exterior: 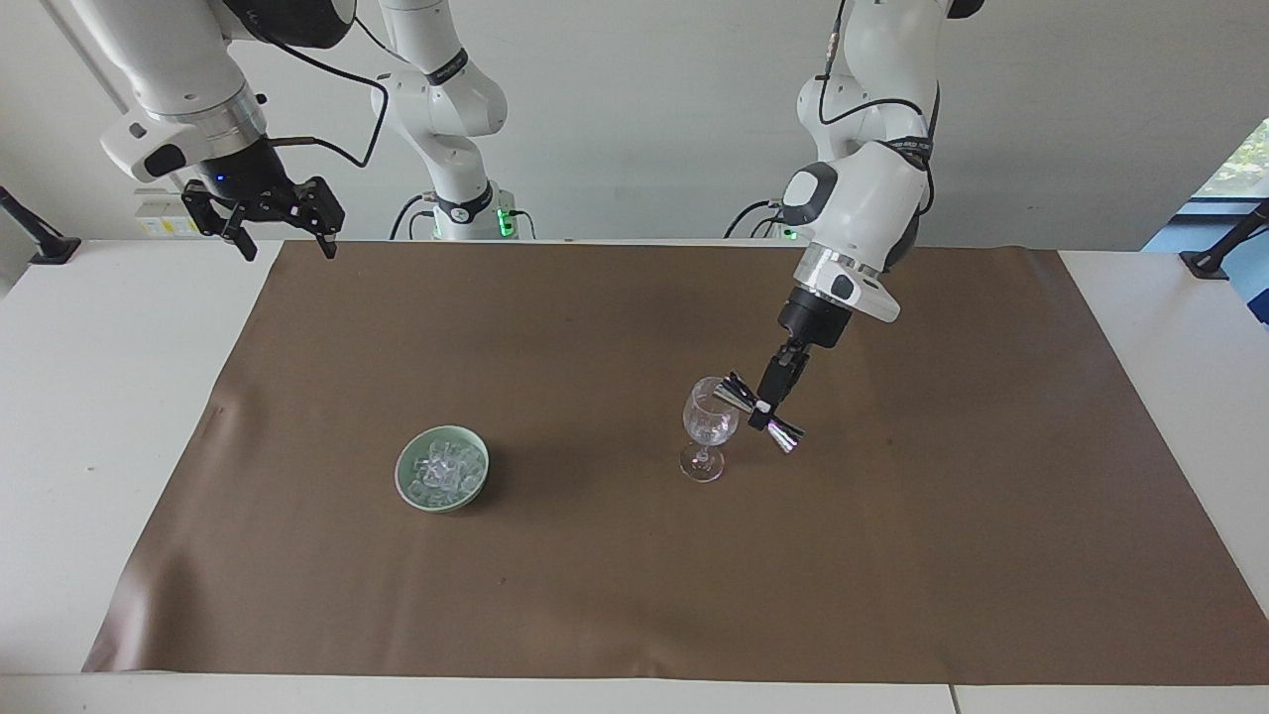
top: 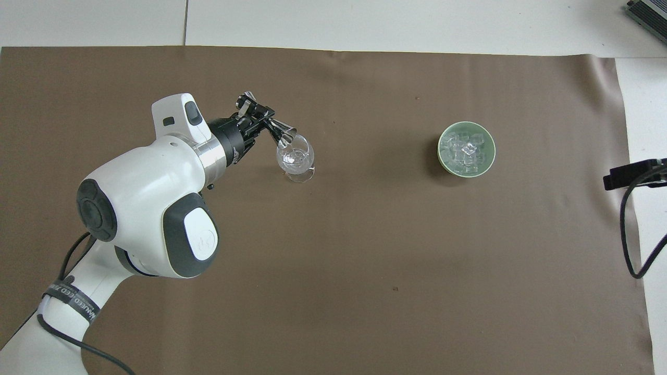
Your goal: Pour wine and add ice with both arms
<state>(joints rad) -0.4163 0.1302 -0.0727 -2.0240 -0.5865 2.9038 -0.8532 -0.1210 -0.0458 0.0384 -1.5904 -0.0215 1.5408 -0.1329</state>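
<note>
One glass point(exterior: 710, 421), one bowl point(exterior: 442, 469) of ice point(exterior: 440, 466), one jigger point(exterior: 760, 414). Left claw point(exterior: 765, 409) clamps the jigger, tilted onto the glass rim. Right claw point(exterior: 283, 241) waits, fingers apart, above the bench point(exterior: 109, 397) edge.

The left gripper point(exterior: 761, 408) hung over the mat point(exterior: 615, 595), clamped on the waist of a jigger point(exterior: 758, 413) that lay tilted across it. The jigger's one mouth reached over the rim of the glass point(exterior: 708, 428), just beside the gripper toward the right arm's end; its other end pointed away, toward the left arm's end. The glass stood upright on the mat. The bowl point(exterior: 442, 469) sat on the mat well apart from this gripper, toward the right arm's end, with the ice point(exterior: 440, 466) heaped in it. The right gripper point(exterior: 281, 230) waited over the table point(exterior: 89, 397) edge at its own end, well apart from bowl and glass.
</note>
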